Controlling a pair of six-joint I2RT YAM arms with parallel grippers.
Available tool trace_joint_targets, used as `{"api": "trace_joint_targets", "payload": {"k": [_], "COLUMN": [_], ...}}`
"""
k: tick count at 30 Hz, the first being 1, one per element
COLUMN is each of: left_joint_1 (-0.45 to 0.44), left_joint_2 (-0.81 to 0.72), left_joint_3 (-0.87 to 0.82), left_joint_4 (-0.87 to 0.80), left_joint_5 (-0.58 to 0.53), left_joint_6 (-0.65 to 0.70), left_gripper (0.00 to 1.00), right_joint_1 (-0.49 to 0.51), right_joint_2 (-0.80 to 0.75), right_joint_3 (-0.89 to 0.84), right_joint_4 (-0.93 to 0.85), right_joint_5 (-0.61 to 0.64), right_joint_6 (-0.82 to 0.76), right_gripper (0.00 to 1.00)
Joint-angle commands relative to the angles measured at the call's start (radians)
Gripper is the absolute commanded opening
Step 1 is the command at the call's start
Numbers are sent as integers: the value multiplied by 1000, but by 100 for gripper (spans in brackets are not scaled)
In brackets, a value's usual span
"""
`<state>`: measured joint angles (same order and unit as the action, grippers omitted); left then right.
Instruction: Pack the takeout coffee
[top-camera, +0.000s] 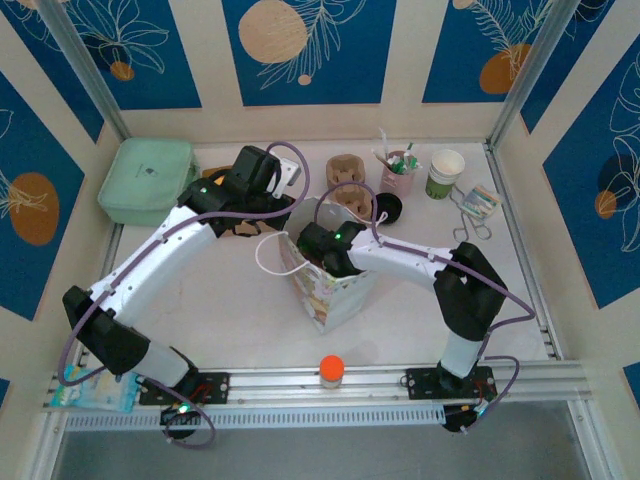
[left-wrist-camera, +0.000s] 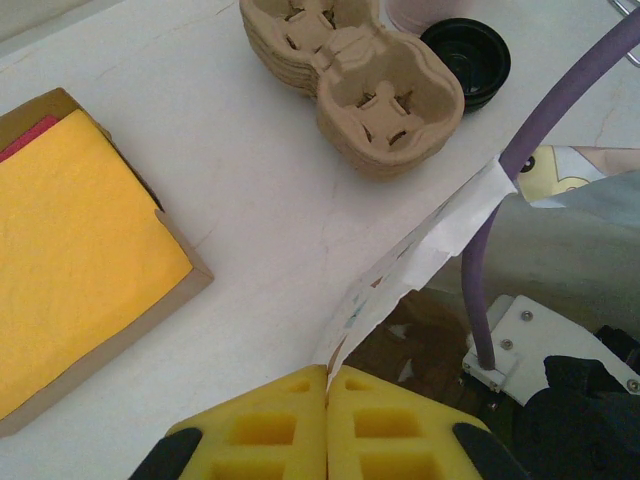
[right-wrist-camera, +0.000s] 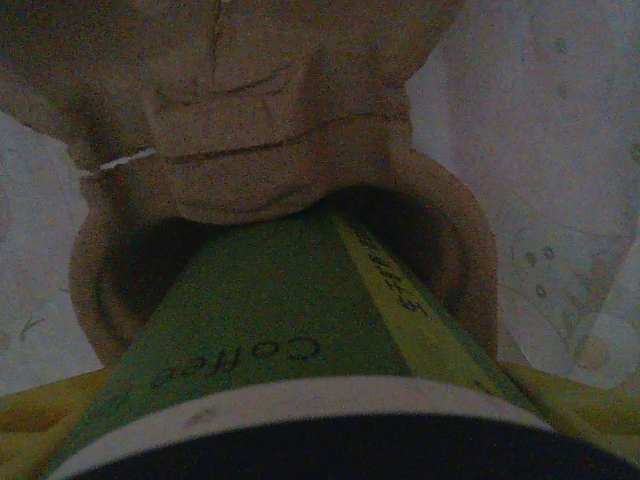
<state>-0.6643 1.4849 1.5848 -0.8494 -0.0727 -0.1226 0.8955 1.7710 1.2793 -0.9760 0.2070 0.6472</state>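
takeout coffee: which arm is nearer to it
Right. The right fingers grip the takeout coffee inside the bag; the left fingers pinch the bag's rim, apart from the cup.

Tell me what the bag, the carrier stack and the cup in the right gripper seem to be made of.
The bag looks like thin printed paper, matte; its pinched edge creases and curls. The carrier stack is moulded pulp, rough, tan and fibrous. The cup is likely coated paper, with a green printed side and a seam; its dark lid is probably plastic.
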Motion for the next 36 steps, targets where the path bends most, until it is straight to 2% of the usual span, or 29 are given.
{"api": "trace_joint_targets", "payload": {"k": [1,8,11,16,17,18,24,25,26,36], "left_joint_1": [-4,-4,-3,-4,-3,-4,-4,-4,-4,-3], "left_joint_2": [-38,-44,-46,-46,-46,-45,-43,-44,-44,-46], "left_joint_3": [6,3,1,1,0,0,0,0,0,-2], "left_joint_4": [29,30,31,32,32,33,35,35,35,33], "left_joint_5": [-18,-19,-19,-19,-19,-19,-16,-18,-18,-19], "left_joint_6": [12,11,9,9,9,9,10,10,10,9], "left_gripper": [8,8,8,8,8,8,8,8,8,8], "right_joint_1": [-20,-20,-19,-17,-17,-17,-15,-15,-14,-13], "right_joint_2": [120,120,120,119,119,120,134,135,136,135], "right_joint_3": [-96,-105,-109,-113,-113,-112,-103,-103,-102,-101], "right_joint_4": [89,99,106,105,103,100,92,93,94,97], "right_joint_5": [52,52,51,51,53,55,50,48,49,44], "right_joint_6": [22,25,26,30,31,32,34,32,33,32], "right_gripper": [17,27,36,68,83,87,91,93,100,99]}}
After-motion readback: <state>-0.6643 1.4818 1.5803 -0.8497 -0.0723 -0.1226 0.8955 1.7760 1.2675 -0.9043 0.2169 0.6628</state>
